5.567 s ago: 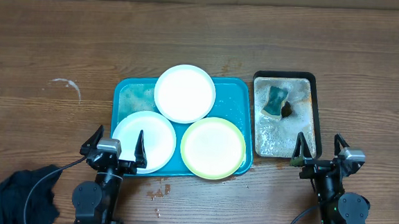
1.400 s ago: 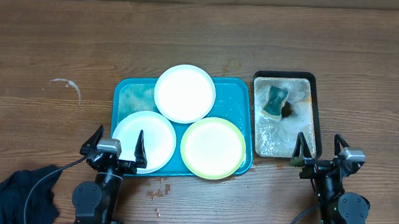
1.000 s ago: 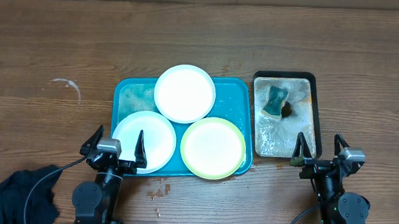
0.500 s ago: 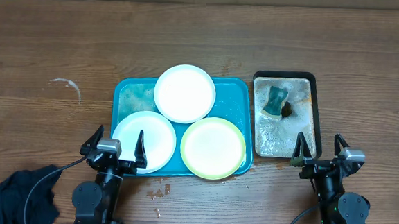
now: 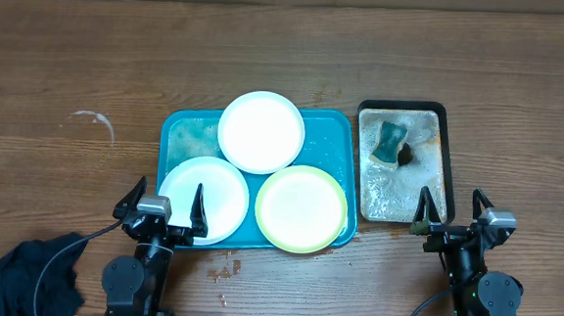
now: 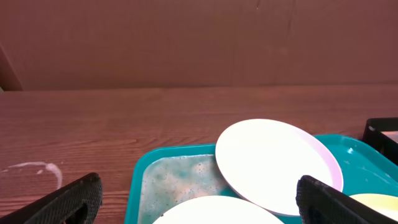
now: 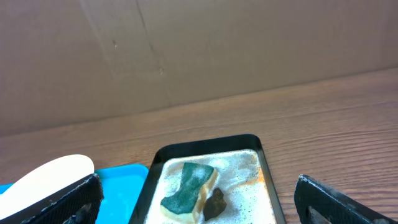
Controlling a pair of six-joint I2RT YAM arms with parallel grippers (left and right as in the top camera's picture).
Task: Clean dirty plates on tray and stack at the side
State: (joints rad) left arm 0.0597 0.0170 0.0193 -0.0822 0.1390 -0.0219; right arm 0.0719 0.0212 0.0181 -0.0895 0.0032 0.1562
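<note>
1. Surface: brown wood grain, with a pale ring-shaped smear at the left and small brown spots just in front of the teal tray.
2. Teal tray: rectangular with a raised rim, lying centrally on the surface. Its bare rear-left corner is speckled with foam.
3. Plates, three, all on the teal tray:
   - The rear white plate is tilted, its near edge lying over the rims of the other two.
   - The front-left white plate lies within the tray's near-left corner.
   - The yellow-green plate is front-right, a small gap from the front-left plate.
4. Black tray: just right of the teal tray and holding foamy water. In it are a green-and-yellow sponge and a small dark lump touching the sponge.
5. Dark cloth: crumpled at the near-left corner of the surface.
6. Left gripper: at the near edge by the front-left white plate, jaws wide apart and holding nothing.
7. Right gripper: at the near end of the black tray, jaws wide apart and holding nothing.
</note>
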